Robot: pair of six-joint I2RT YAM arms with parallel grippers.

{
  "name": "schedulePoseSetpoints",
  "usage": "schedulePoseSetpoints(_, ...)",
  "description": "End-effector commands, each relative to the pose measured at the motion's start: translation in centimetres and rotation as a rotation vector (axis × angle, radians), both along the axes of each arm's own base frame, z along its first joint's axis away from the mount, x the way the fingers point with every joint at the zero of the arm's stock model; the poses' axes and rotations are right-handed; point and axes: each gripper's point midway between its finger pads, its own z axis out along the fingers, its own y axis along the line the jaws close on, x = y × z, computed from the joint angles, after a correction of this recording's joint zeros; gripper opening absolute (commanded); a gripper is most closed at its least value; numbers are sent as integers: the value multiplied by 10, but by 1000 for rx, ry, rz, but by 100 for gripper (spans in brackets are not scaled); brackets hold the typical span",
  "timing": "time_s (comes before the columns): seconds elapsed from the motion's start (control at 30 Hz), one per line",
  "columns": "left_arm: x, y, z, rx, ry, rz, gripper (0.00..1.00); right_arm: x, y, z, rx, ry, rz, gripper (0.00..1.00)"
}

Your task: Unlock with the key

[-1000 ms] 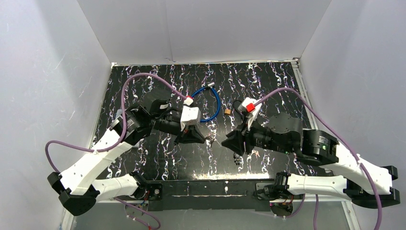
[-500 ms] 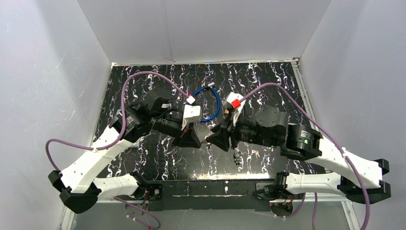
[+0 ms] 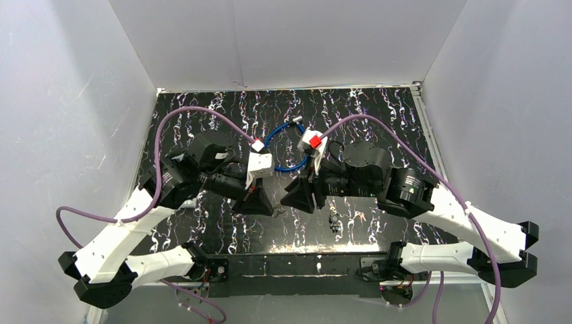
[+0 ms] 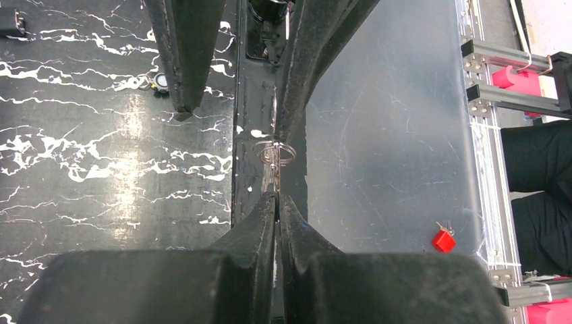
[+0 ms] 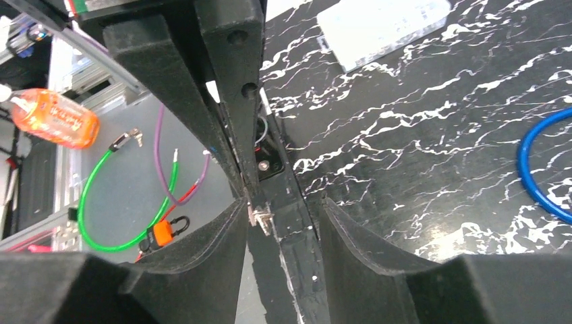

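Key (image 4: 275, 174), thin and silvery with a wire ring (image 4: 264, 152) on it, is pinched in the closed left gripper (image 4: 277, 198); the right gripper (image 5: 283, 210) stands with fingers apart.

Key (image 4: 270, 173) blade hidden in left gripper (image 4: 277, 201); blue cable (image 5: 522, 160) cut off

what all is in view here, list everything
key: one, silver, on a ring, pinched in left fingers
cable lock: one, blue, far middle of table
small dark item: one, on table by right arm, too small to tell
table: one, black with white veins
red padlock: one, off the table's near edge
green cable: one, off the table
orange padlock: one, by green cable
bottle: one, orange, off the table
left fingers: two, black, shut on key
right fingers: two, black, open, facing left fingers
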Motion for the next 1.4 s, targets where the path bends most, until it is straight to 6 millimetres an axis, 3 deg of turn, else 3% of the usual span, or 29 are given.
schedulePoseSetpoints(0.0,-15,5,-1,3,69,-25,0,-15,4,35,92,4,84,49)
schedulePoseSetpoints(0.4,-12,4,-3,40,88,-32,0,-20,9,22,59,31,126,45)
schedulePoseSetpoints(1.0,-6,2,2,41,42,-37,0,-8,16,-7,-6,49,73,20)
schedulePoseSetpoints(1.2,-4,3,2,45,26,-32,0,-13,12,-15,-32,62,93,20)
schedulePoseSetpoints(1.37,-1,2,5,43,8,-26,0,-15,8,-19,-41,69,92,2)
